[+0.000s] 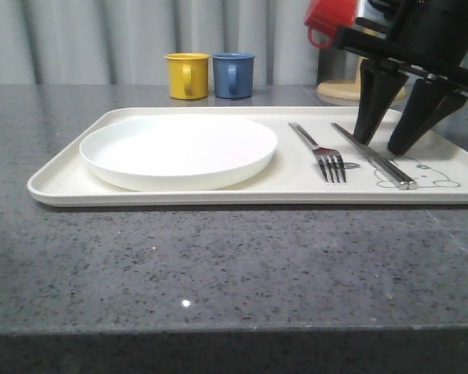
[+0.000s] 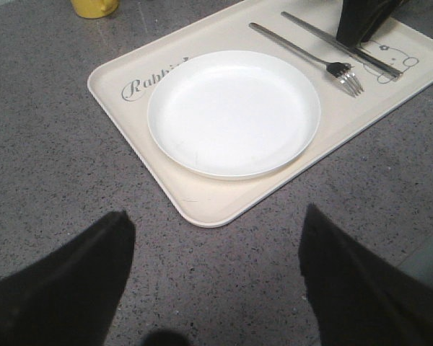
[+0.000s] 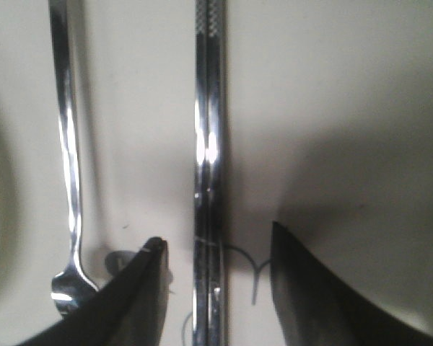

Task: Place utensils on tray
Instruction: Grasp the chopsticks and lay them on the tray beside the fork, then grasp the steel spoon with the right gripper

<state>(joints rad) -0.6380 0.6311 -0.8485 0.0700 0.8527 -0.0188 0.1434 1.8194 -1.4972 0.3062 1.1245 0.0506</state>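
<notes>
A: Report the right end effector [image 1: 386, 144] condition.

B: Its two fingers are spread apart and hold nothing. It hangs over the right part of the tray [image 1: 62, 185], fingertips pointing down. In the right wrist view the fingers straddle the chopsticks [image 3: 209, 180] with a gap on each side; whether the tips touch the tray surface cannot be told.

A: And the left end effector [image 2: 216, 288]?

B: Its fingers are also spread apart and empty, above bare worktop [image 1: 218, 273] just off the tray's near long edge.

A: List the items by size, all positions referenced to the tray.

B: The worktop is grey speckled stone and carries the tray. The tray is cream, rectangular, with a low rim. A round white plate [image 1: 179, 149] rests on its left half. The chopsticks [image 1: 372, 154] lie flat as a closed pair on its right part, partly across the printed rabbit drawing. The fork [image 1: 320, 150] lies flat on the tray between the plate and the chopsticks, roughly parallel to them, tines toward the near edge. Beyond the tray's far edge stand a yellow cup [image 1: 187, 75] and a blue cup [image 1: 233, 75], side by side.
</notes>
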